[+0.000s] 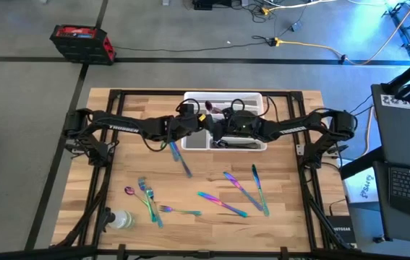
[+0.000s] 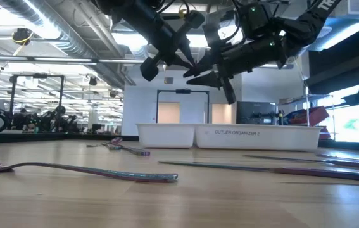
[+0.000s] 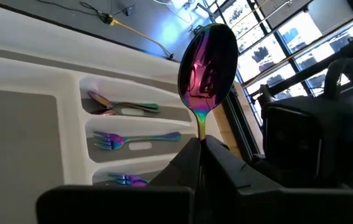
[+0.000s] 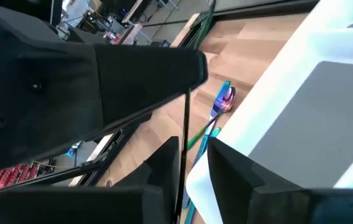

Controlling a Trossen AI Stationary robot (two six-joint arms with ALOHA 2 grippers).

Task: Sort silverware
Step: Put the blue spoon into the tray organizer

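The left claw (image 3: 198, 155) is clamped shut on a rainbow spoon (image 3: 207, 62) by its handle, so the bowl stands straight out past the fingertips. It hangs over the white cutlery organizer (image 1: 190, 97), whose fork and spoon slots lie just below. The right claw (image 1: 219, 132) hovers directly opposite, fingers a narrow gap apart around the same thin handle; whether they touch it is unclear. In the high view the spoon's dark bowl shows just past the gripper tips.

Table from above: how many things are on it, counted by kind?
Tray: 1
Bottle: 1
Loose silverware on the wood: about 8, kinds too small to tell
Spoon held over the tray in the left fingers: 1
Total: about 11
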